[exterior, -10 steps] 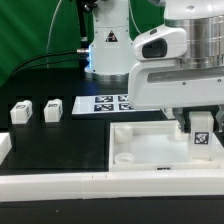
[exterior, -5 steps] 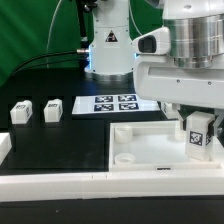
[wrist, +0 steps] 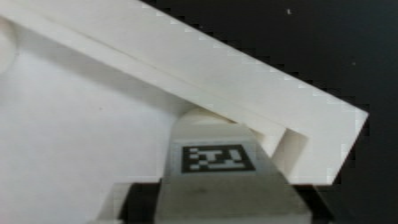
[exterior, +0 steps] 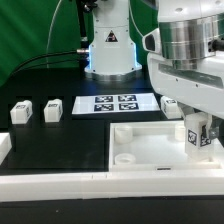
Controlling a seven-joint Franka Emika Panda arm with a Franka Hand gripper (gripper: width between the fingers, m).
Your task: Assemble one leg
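So, the leg (exterior: 197,131) is a stubby little white block, matte plastic by the look of it, with a crisp black-and-white square marker on its face. The hand (exterior: 198,140) is clamped on it, one dark finger on each side, so the jaws stand only as far apart as the block is wide. The wrist view shows the same thing up close: the marker face sits right between the hand's dark fingers, and the leg's far end is tucked up against a corner of the tray (exterior: 150,145).

That tray is directly under the hand. It's a big, square, smooth white piece with a raised rim and a round socket in the corner nearest the exterior view's left. I can't tell whether the leg is actually touching the tray or just hovering in that corner.

Well off to the exterior view's left of the hand, two loose legs (exterior: 36,111) of the same shape sit on the black tabletop (exterior: 50,140). Between them and the hand lies the marker board (exterior: 115,102), thin and flat.
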